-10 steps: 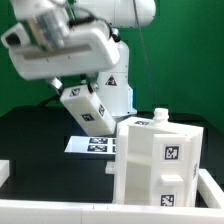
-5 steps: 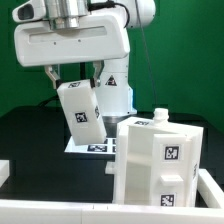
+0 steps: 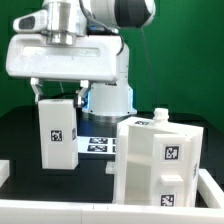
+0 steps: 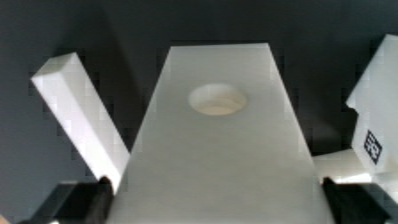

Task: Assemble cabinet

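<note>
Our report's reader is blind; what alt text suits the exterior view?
The gripper holds a tagged white cabinet panel upright, at the exterior view's left of the tall white cabinet box on the black table.

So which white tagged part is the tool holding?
The narrow tagged panel on the exterior view's left, clamped by the tool; the larger box stands untouched.

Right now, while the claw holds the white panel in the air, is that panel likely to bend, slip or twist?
The white panel looks thick and straight-edged, so it is probably stiff. Its faces look smooth, so it might slip if the claw loosens. Gripped only near its top, it could twist if knocked.
</note>
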You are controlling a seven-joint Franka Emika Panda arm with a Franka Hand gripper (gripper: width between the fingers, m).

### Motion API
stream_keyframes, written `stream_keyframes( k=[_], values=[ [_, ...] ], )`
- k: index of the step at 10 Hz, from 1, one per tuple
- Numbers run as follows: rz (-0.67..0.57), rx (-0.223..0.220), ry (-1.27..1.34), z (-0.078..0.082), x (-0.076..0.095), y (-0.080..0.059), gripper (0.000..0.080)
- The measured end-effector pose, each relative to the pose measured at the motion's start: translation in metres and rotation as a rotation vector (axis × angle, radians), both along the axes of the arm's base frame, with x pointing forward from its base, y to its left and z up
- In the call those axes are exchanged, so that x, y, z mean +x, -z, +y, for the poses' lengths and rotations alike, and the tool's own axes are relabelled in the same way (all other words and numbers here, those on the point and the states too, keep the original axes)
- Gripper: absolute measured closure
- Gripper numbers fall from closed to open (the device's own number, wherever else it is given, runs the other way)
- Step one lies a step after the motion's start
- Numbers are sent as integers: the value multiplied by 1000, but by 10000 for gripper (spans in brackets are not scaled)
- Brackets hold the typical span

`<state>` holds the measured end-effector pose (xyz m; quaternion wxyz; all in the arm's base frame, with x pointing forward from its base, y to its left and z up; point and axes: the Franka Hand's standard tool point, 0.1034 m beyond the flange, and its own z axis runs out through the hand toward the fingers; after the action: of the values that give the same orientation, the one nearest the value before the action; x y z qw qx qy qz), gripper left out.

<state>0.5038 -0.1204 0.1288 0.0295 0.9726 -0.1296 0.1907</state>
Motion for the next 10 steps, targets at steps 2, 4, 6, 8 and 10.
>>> stream_keyframes(
  k=[2,4,6,8,10],
  values=[
    [63,50,20,1,-10,9,239],
    [100,69,11,-2,-15,12,239],
    [123,89,32,2,-16,20,239],
    [108,89,53,11,-9,22,239],
    [86,81,65,14,-6,21,239]
  ],
)
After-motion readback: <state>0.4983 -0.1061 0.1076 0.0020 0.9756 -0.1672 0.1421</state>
